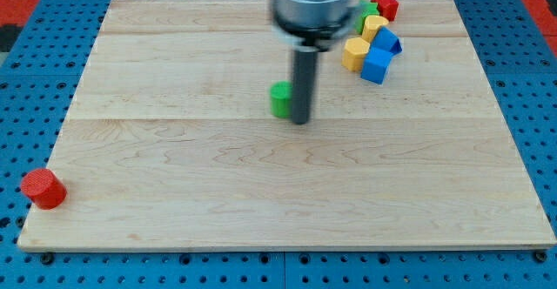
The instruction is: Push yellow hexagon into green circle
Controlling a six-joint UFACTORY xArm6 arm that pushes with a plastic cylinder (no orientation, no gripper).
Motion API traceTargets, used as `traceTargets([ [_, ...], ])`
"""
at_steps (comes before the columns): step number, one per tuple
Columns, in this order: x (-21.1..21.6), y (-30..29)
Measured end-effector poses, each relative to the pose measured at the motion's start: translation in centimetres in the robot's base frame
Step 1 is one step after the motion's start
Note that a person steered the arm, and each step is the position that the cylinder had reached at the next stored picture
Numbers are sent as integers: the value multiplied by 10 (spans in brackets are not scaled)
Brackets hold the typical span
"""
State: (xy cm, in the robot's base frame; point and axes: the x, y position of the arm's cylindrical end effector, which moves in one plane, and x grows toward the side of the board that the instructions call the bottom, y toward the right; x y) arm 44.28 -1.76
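Observation:
The yellow hexagon (354, 53) lies at the view's upper right, in a cluster of blocks. The green circle (280, 99) is a small green cylinder near the middle of the wooden board (174, 176). My tip (300, 120) rests on the board just right of the green circle, touching or almost touching it. The yellow hexagon is well to the upper right of my tip. The arm's grey housing (313, 6) hangs above and hides part of the board's top edge.
The cluster at the upper right also holds two blue blocks (377, 64) (388, 41), a second yellow block (375, 26), a green block (368, 13) and a red block (385, 5). A red cylinder (43, 189) stands at the board's lower left corner. Blue pegboard surrounds the board.

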Motion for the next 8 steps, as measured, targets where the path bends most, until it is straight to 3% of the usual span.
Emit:
traceTargets([
  [1,-11,-32],
  [2,9,2],
  [3,13,-1],
  [4,37,69],
  [5,35,87],
  [6,35,169],
  [8,18,197],
])
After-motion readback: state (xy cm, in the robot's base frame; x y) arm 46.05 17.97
